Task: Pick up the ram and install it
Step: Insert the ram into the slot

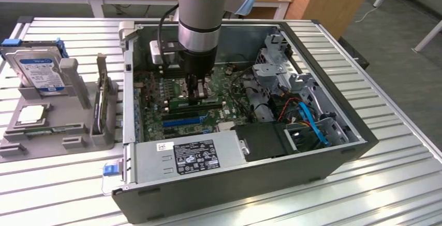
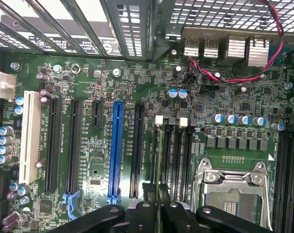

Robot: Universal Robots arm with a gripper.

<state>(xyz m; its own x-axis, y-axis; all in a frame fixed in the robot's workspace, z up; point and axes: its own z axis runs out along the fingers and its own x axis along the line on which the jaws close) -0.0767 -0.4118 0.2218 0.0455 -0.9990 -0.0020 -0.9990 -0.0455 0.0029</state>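
A slatted metal counter (image 1: 386, 174) in a workshop carries an open computer case (image 1: 345, 148) lying on its side, and near the exterior view's left a grey holder (image 1: 76, 89) with a blue-labelled hard drive (image 1: 38, 68) and a square CPU chip (image 1: 31, 113). The arm (image 1: 200, 9) reaches straight down into the case, its gripper (image 1: 200, 90) low over the motherboard. In the wrist view the jaws are clamped on the ram (image 2: 159, 196), which appears edge-on as a thin green line between the two black fingers (image 2: 142, 213), hanging just above the row of memory slots (image 2: 178, 150) between the blue expansion slot (image 2: 117, 145) and the CPU socket (image 2: 234, 189). The stick looks light and stiff but fragile: thin board, small chips on its faces, contacts along the lower edge. It is best pinched across its flat faces near the top edge and about mid-length, so that it hangs level and the contact edge stays free, and that seems to be the hold here. Any tilt or sideways load would likely strain it. The exterior view gives the arm's upright stance, the case walls, the power supply (image 1: 186, 156) and the cable bundles around the work spot. The wrist view gives the finer thing, how the stick's edge lines up with the slot and its end latches; whether it touches the slot I cannot tell
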